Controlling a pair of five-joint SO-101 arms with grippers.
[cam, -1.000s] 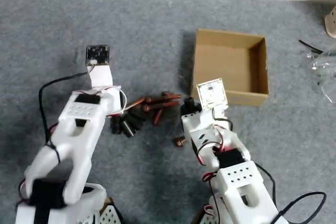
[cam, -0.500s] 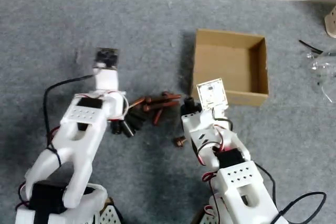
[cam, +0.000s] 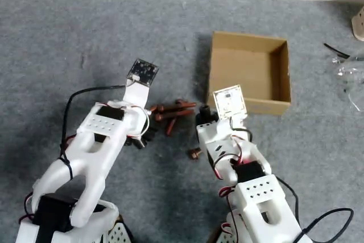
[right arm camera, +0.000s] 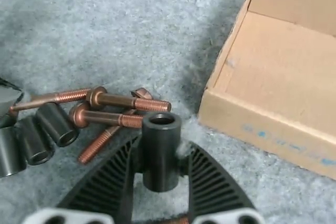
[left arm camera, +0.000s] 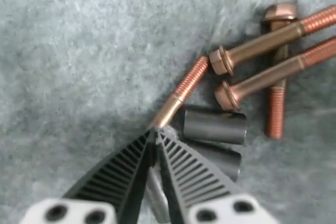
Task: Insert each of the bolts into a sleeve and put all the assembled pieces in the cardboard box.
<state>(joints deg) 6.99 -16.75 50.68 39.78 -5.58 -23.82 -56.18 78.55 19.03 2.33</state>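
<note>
Several copper bolts point(cam: 173, 111) lie on the grey mat left of the cardboard box point(cam: 248, 105); another bolt point(cam: 195, 153) lies apart, nearer the right arm. My left gripper point(left arm camera: 156, 135) is shut on nothing, over the head end of one bolt point(left arm camera: 184, 90), whose threaded end points toward the pile. Black sleeves point(left arm camera: 212, 125) lie right beside its fingers. Two more bolts point(left arm camera: 262, 77) rest side by side past them. My right gripper point(right arm camera: 161, 148) is shut on a black sleeve point(right arm camera: 160, 153), held upright with its open end up, above the mat near the box point(right arm camera: 294, 77). Beyond it lie bolts point(right arm camera: 128, 101) and sleeves point(right arm camera: 56, 123).
The box's inside shows bare cardboard. Clear plastic pieces and a black cable point(cam: 344, 64) lie at the far right, with a beige object point(cam: 358, 24) at the edge. Open mat stretches to the left and behind the arms.
My left arm has swung to the right, its wrist now at the left end of the bolt pile. The right arm and its sleeve have stayed put.
</note>
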